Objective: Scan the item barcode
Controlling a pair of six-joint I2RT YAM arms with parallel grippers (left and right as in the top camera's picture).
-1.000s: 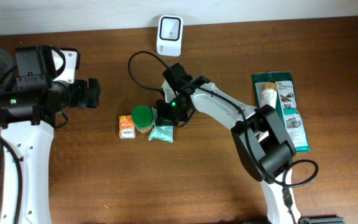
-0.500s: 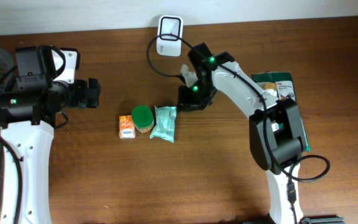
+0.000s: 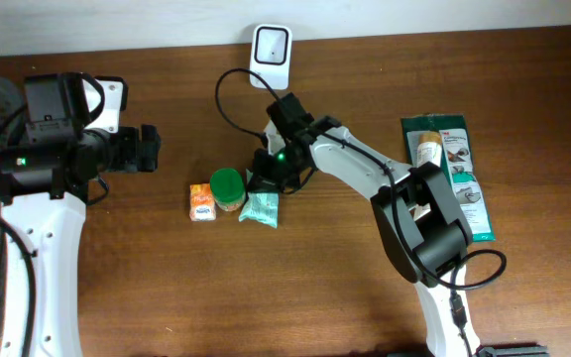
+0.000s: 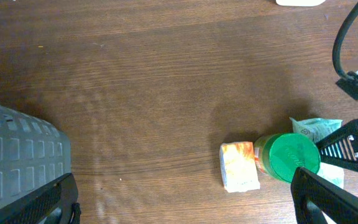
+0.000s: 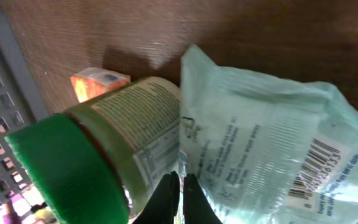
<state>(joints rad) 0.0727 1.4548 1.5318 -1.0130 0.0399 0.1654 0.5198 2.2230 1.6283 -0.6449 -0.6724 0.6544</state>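
the pouch [image 3: 260, 209] is lying on the desk [image 3: 315, 288] against the jar [image 3: 228, 188], well apart from the scanner [image 3: 271, 52]. we're judging nothing scanned yet. right end effector [image 5: 178, 190] is sitting pressed together at its edge, and we can't tell whether it's gripping. left end effector [image 3: 152, 149] is gaping. only the right wrist view is showing us the barcode [image 5: 316, 165].

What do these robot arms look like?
The left arm and right arm have white shells and black joints. The left pincer and right pincer are black. Each arm shows a green light; a black cable loops off the right.
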